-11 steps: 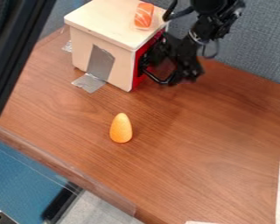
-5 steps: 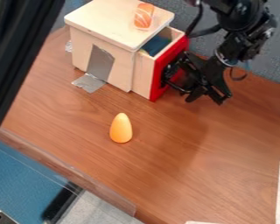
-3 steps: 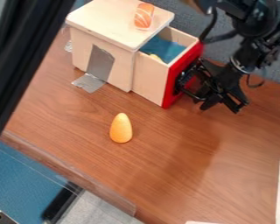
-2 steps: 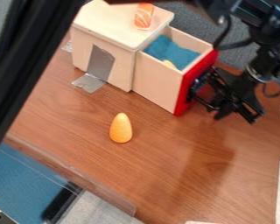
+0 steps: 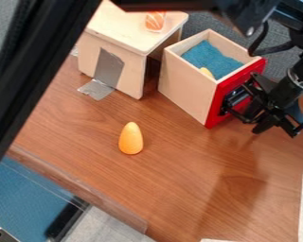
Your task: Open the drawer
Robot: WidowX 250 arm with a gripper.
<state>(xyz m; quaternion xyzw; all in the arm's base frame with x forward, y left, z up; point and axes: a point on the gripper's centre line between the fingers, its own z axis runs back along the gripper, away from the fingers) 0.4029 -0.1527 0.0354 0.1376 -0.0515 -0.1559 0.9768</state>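
So the light wooden box drawer with the red front (image 5: 185, 87) is pulled right out of the pale wooden cabinet (image 5: 128, 40), with a dark gap between the two. It's sitting on the brown wood-grain table (image 5: 166, 189), open side up, red face toward the arm. The black robot gripper (image 5: 235, 102) is right up at that red front, angled down, but can't really tell if it's open or closed.

Inside the drawer there's a crumpled blue cloth (image 5: 211, 57) with a small yellow thing (image 5: 206, 72) peeking out beside it, mostly hidden. Up on the cabinet top there's an orange-and-white striped sushi-looking piece (image 5: 155, 22). Some silvery-grey tape (image 5: 108, 68) runs down the cabinet's side onto the table, and a smooth orange egg-shaped object (image 5: 130, 138) is out in front, well apart from the drawer.
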